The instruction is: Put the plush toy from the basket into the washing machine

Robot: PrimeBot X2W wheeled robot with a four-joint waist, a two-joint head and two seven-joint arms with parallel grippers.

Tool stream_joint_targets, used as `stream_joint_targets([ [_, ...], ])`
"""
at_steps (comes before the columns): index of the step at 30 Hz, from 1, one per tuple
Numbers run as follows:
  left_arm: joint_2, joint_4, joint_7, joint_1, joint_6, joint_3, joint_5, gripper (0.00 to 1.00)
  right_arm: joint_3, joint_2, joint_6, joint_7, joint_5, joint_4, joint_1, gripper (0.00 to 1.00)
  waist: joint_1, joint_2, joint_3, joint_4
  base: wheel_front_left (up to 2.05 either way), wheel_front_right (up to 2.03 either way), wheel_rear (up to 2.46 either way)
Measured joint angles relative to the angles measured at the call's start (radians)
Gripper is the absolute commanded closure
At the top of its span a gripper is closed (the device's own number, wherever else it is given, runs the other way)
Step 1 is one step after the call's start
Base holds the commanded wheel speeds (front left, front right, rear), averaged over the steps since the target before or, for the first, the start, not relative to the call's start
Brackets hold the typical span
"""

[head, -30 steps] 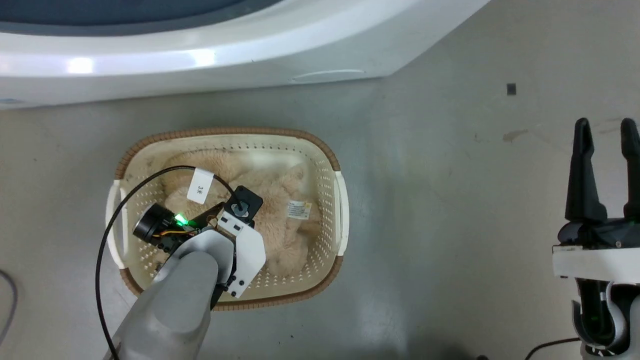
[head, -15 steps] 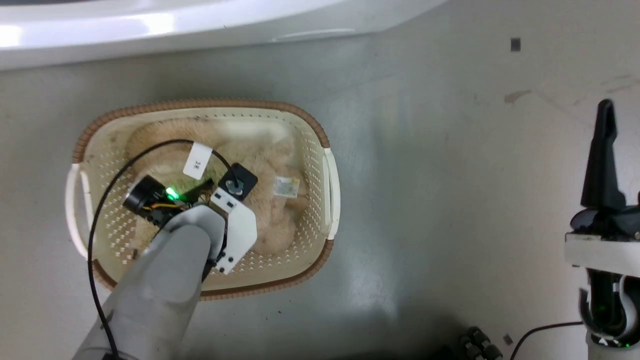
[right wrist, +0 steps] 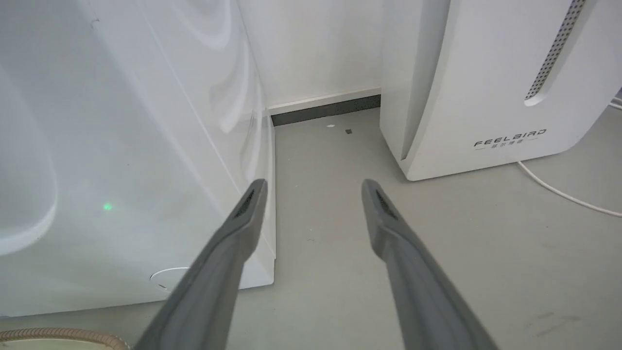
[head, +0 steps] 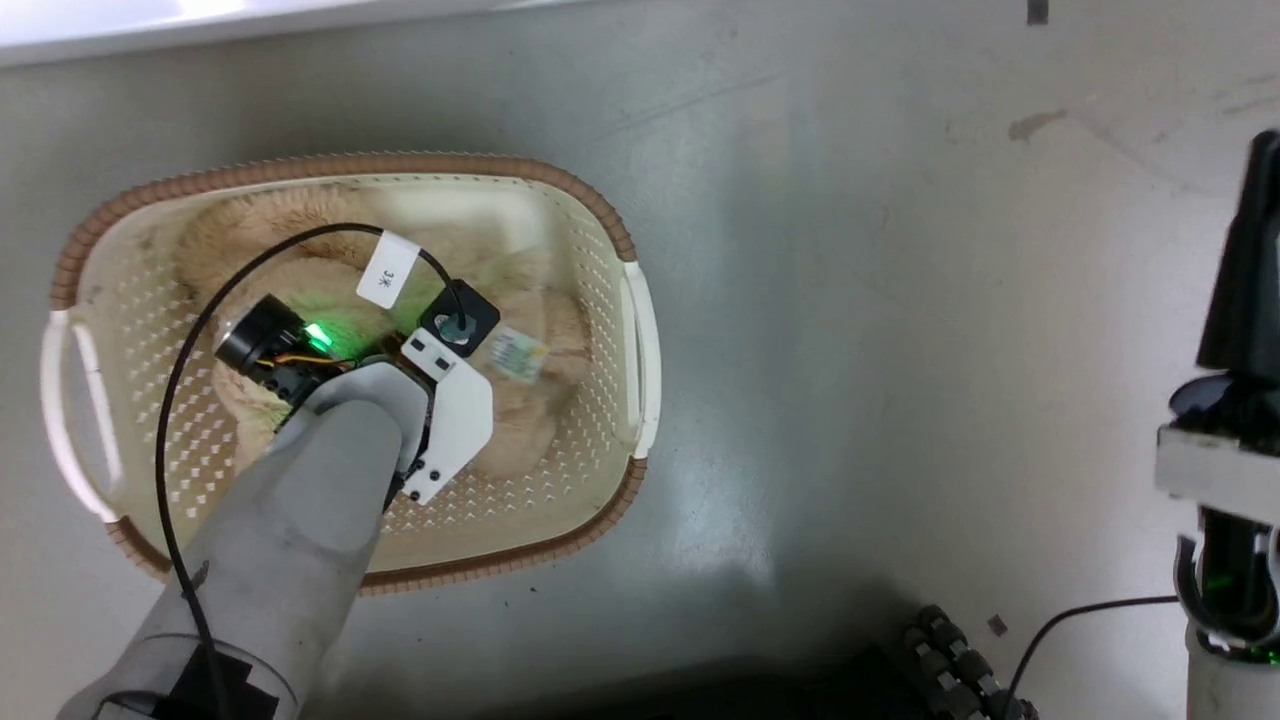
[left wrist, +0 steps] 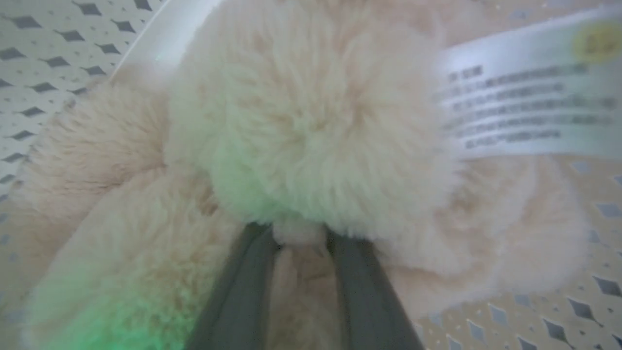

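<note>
Inside basket (head: 350,165), left gripper (left wrist: 299,233) pinching plush toy (left wrist: 311,126), tips hidden in fur

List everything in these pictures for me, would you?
plush toy: one, fluffy beige, lying in the basket
label: one, white with print, on the plush toy
basket: one, cream with a brown rim, on the floor
washing machine: one, white, beyond the basket
appliance: one, white, lettered, beside the washing machine
cable: one, white, on the floor by the appliance
floor: one, grey, under everything
left claw: one, dark, down in the basket, closed on plush toy fur
right claw: one, dark, open and empty, over the floor
</note>
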Motion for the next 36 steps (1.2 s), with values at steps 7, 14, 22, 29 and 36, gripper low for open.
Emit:
stream_joint_targets([
  [7, 0.006, 0.072, -0.052, -0.028, 0.006, -0.005, -0.053, 1.0, -0.007, 0.0, 0.0, -0.013, 0.016, -0.003, -0.021, 0.0, 0.0, 0.0, 0.007, -0.021, 0.0, 0.0, 0.0],
  [14, 0.001, 0.151, -0.097, -0.031, -0.013, -0.02, -0.1, 1.0, -0.009, 0.0, 0.0, -0.026, 0.019, 0.001, -0.029, 0.0, 0.0, 0.0, -0.048, -0.024, 0.0, 0.0, 0.0],
  [22, -0.042, 0.188, -0.205, 0.031, -0.037, -0.017, -0.161, 1.0, -0.004, 0.0, 0.0, -0.034, -0.002, 0.028, -0.001, 0.0, 0.0, 0.0, -0.191, 0.007, 0.0, 0.0, 0.0],
  [29, -0.106, 0.189, -0.329, 0.117, -0.049, -0.02, -0.199, 1.0, -0.03, 0.0, 0.0, -0.034, -0.04, 0.077, 0.097, 0.0, -0.0001, 0.0, -0.356, 0.068, 0.0, 0.0, 0.0],
  [36, -0.14, 0.141, -0.378, 0.212, -0.048, -0.024, -0.231, 1.0, -0.045, 0.0, 0.0, -0.034, -0.056, 0.105, 0.178, 0.0, -0.0002, 0.0, -0.526, 0.133, 0.0, 0.0, 0.0],
])
